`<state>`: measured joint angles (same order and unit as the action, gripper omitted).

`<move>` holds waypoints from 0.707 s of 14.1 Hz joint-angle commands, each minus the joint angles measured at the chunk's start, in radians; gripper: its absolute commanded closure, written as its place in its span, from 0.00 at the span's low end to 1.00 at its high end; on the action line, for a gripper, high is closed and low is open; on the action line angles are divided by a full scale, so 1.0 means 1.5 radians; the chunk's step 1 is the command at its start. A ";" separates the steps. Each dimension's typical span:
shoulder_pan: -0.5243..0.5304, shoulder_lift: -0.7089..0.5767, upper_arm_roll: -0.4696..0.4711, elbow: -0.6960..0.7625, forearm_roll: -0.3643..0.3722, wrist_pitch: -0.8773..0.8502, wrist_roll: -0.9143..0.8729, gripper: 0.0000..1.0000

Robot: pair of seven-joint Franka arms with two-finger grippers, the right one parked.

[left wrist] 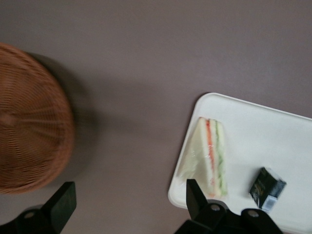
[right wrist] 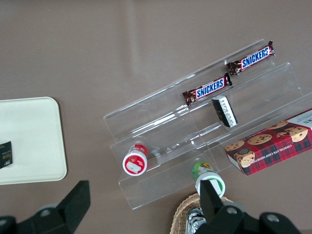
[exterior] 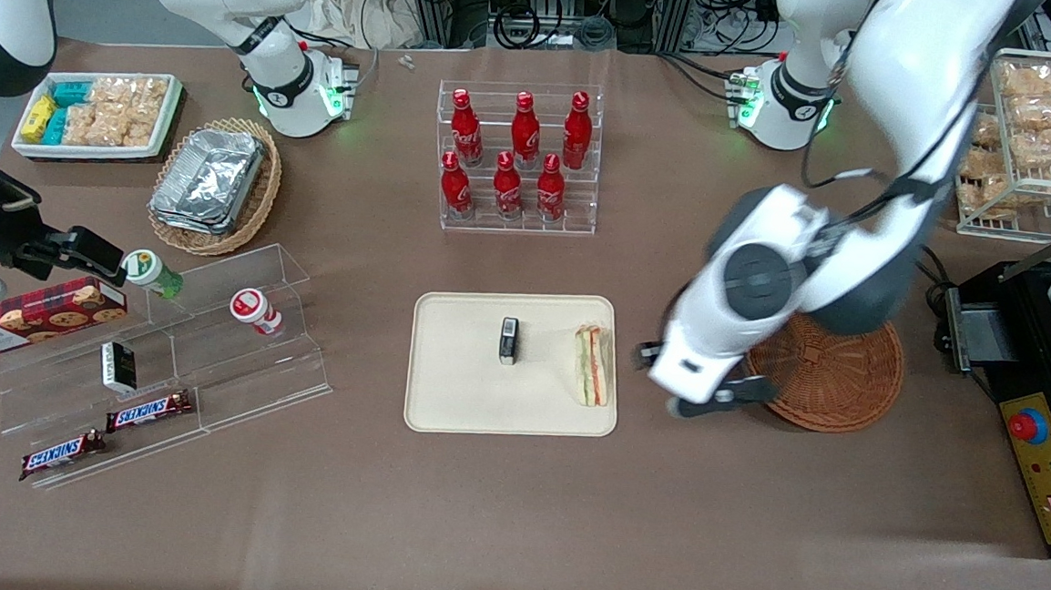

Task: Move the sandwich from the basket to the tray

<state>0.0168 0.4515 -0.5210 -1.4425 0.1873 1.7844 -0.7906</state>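
Observation:
The sandwich (exterior: 594,365) (left wrist: 207,158), a pale wedge with green and orange-red layers, lies on the cream tray (exterior: 455,400) (left wrist: 263,141), at the tray's edge toward the working arm's end. The round reddish-brown basket (exterior: 836,369) (left wrist: 29,122) sits beside the tray with nothing showing in it, partly covered by the arm. My gripper (exterior: 696,377) (left wrist: 129,187) hangs open over the bare table between tray and basket, with nothing between its fingers. One fingertip (left wrist: 191,187) stands over the tray's corner near the sandwich.
A small dark packet (exterior: 508,340) (left wrist: 267,187) lies mid-tray. Farther from the camera stands a rack of red bottles (exterior: 520,158). Acrylic steps with snacks (exterior: 166,346) and a tan basket of foil containers (exterior: 213,185) lie toward the parked arm's end. A black appliance (exterior: 1049,391) sits beside the basket.

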 commanded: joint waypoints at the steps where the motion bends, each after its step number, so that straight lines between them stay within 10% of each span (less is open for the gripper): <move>1: 0.012 -0.103 0.069 -0.040 -0.030 -0.049 0.066 0.00; 6: -0.010 -0.277 0.302 -0.161 -0.122 -0.046 0.371 0.00; 10: 0.001 -0.280 0.364 -0.165 -0.112 -0.041 0.522 0.00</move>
<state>0.0314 0.0400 0.0006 -1.6616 0.0222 1.6963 -0.0899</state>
